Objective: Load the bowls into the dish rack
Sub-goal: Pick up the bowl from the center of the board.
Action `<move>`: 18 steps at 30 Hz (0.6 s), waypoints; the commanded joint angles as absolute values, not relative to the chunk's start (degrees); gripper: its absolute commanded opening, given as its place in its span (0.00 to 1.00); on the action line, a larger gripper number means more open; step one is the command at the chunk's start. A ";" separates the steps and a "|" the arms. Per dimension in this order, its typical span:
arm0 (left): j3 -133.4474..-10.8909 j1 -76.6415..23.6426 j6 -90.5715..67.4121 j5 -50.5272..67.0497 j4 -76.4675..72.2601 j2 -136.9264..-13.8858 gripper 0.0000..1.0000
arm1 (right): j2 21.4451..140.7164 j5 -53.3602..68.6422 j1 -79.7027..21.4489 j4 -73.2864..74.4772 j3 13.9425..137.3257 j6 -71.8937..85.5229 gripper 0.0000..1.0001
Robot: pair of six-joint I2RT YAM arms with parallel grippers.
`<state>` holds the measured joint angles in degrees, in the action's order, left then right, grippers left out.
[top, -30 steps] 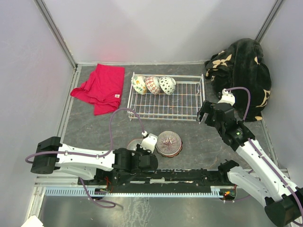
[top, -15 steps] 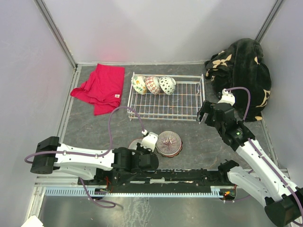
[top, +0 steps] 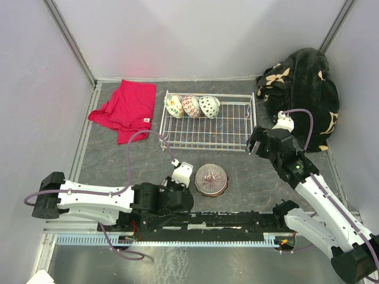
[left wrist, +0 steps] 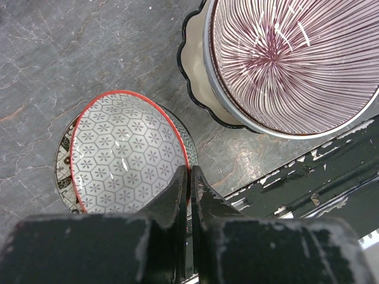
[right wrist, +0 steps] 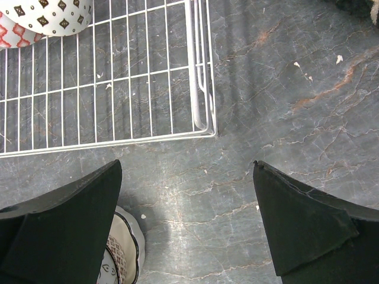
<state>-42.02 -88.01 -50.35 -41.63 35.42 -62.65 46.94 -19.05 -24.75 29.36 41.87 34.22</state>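
My left gripper is shut on the near rim of a red-rimmed bowl with a hexagon flower pattern. That bowl is nested in a dark-patterned bowl on the table. In the top view the left gripper covers both. Just to their right a purple-striped bowl sits inside a scalloped cream bowl. The white wire dish rack holds three bowls on edge along its far left side. My right gripper hangs open over bare table by the rack's near right corner.
A red cloth lies left of the rack. A black patterned blanket is heaped in the far right corner. A black rail runs along the near edge. Grey walls close in the table on three sides.
My left gripper has closed on the red-rimmed bowl's rim, and the left arm has shifted a little to the left. The right arm has not moved.
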 commanded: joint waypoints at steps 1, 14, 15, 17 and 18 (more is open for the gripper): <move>-45.34 -88.42 -50.01 -45.82 35.49 -60.34 0.03 | 46.32 -18.89 -24.86 28.02 44.03 33.57 0.99; -47.43 -88.42 -47.15 -47.08 36.68 -53.29 0.03 | 46.49 -18.81 -24.87 27.95 43.95 33.57 0.99; -47.84 -88.43 -46.81 -47.18 36.80 -52.94 0.03 | 46.56 -18.81 -24.85 27.95 43.89 33.56 0.99; -48.60 -88.37 -45.94 -47.51 36.83 -52.21 0.03 | 46.65 -18.81 -24.85 27.93 43.86 33.56 0.99; -49.10 -88.42 -45.51 -47.69 36.87 -51.92 0.03 | 46.67 -18.81 -24.81 27.95 43.86 33.57 0.99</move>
